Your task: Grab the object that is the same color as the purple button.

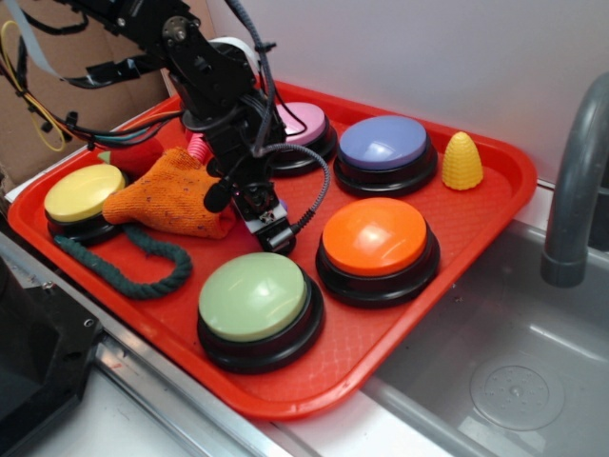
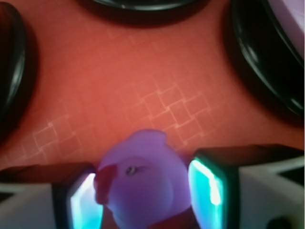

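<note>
Red tray [image 1: 495, 181] holding five dome buttons, laid out as colour references; purple button [image 1: 384, 143] at the rear, beside the pink one. Gripper [image 1: 274, 236] lowered to the tray centre between the buttons, jaws set either side of the purple rubber duck [image 2: 140, 183], pads [image 2: 208, 183] close against its flanks; firm clamping not confirmable.
</note>
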